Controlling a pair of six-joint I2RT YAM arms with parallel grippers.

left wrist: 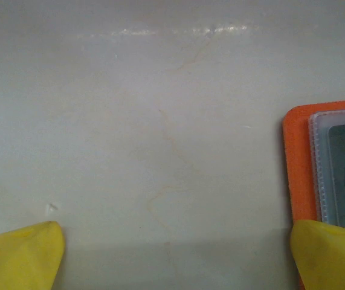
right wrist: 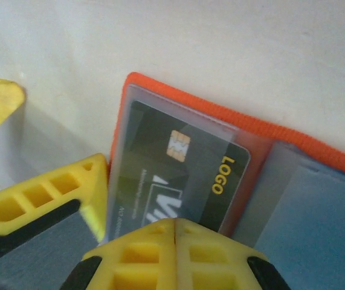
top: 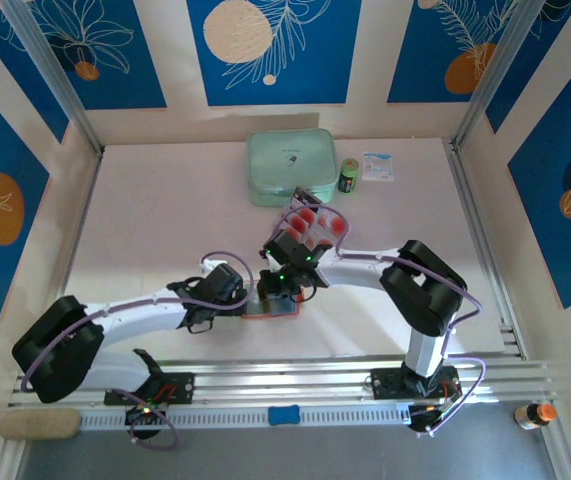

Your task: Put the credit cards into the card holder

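Observation:
The orange card holder (right wrist: 305, 145) (top: 283, 313) lies open on the table, clear sleeves up; it also shows under both grippers. A dark credit card (right wrist: 190, 175) with a gold chip and the word LOGO sits partway inside the holder's left sleeve. My right gripper (right wrist: 176, 222) is shut, its tips against the card's near edge and nothing between them. My left gripper (left wrist: 175, 229) is open wide over bare table, and its right finger (left wrist: 329, 257) rests on the holder's (left wrist: 296, 175) corner. More credit cards (top: 312, 224) with red circles stand in a clear tray behind the right wrist.
A mint-green case (top: 290, 168) lies at the back with a small green can (top: 348, 175) and a white packet (top: 378, 166) to its right. Aluminium rails run along the near edge. An orange bottle (top: 535, 413) stands off the table at the front right.

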